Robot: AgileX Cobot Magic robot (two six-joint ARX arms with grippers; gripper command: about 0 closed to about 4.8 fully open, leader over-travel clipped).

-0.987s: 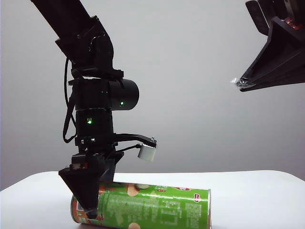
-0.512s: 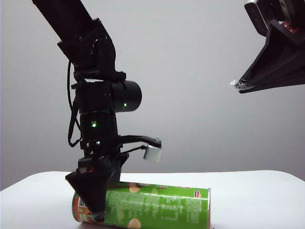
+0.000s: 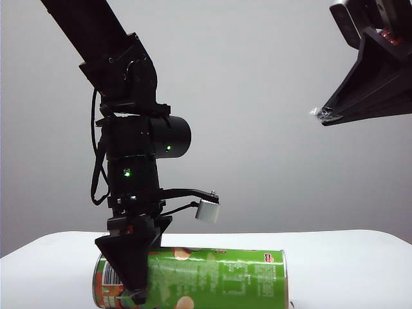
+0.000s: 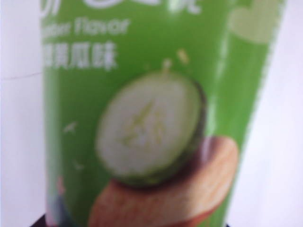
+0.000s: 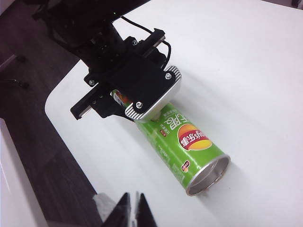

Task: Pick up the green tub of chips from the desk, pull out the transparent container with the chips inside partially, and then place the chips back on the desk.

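Exterior view puts my left gripper at the left, pointing straight down over the printed end of the green tub of chips, its jaws set either side of the can; whether they pinch it yet I cannot tell. That tub lies on its side on the white surface, open metal rim away from the gripper. My right gripper hangs high above the surface, jaws pressed together.

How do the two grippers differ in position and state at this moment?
The left gripper is down at the desk, straddling the lying green tub of chips; the right gripper hangs high, clear of it. The left's jaws stand apart around the tub; the right's are shut and empty. Both are black.
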